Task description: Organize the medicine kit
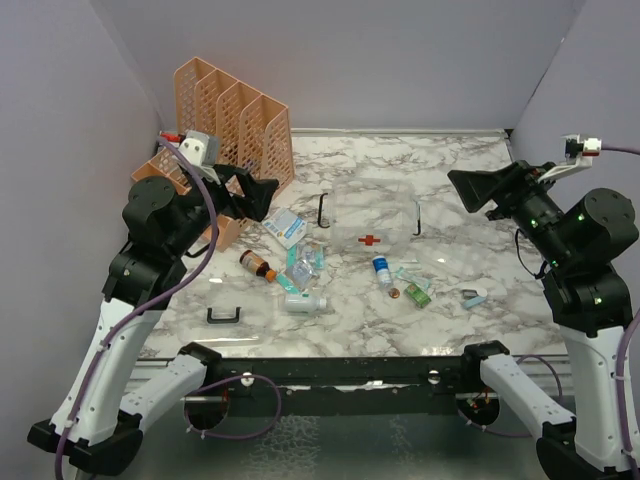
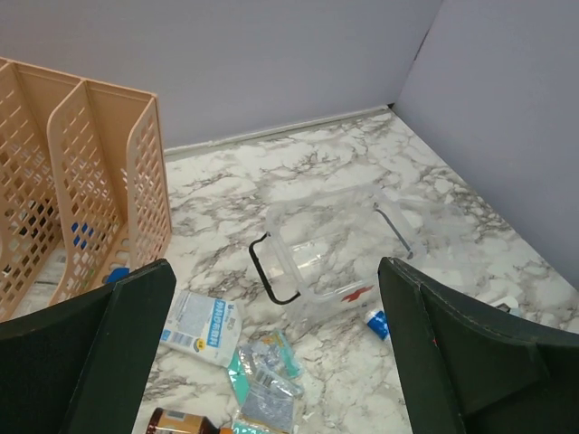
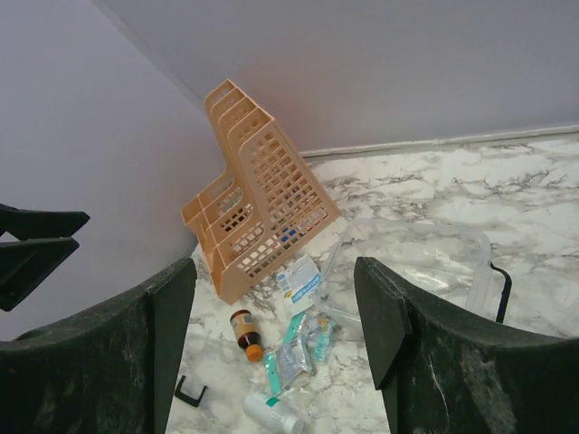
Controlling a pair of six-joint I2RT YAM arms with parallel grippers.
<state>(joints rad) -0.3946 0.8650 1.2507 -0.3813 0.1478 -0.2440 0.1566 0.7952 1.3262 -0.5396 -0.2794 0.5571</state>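
Observation:
The medicine kit [image 1: 372,212] is a clear plastic box with a red cross and black handles, standing mid-table. It also shows in the left wrist view [image 2: 330,249] and at the right of the right wrist view [image 3: 452,262]. Loose in front of it lie a white-blue packet [image 1: 287,226], a brown bottle [image 1: 258,266], foil sachets [image 1: 305,262], a white bottle [image 1: 303,301], a blue-capped vial [image 1: 382,268] and a green item [image 1: 417,293]. My left gripper [image 1: 262,190] [image 2: 276,276] is open and empty, raised left of the kit. My right gripper [image 1: 462,186] [image 3: 276,271] is open and empty, raised to its right.
An orange mesh file rack [image 1: 235,110] stands at the back left, close behind the left gripper. A black clip [image 1: 224,315] lies near the front left. A small white-teal piece [image 1: 475,295] lies at the front right. Grey walls close the table on three sides.

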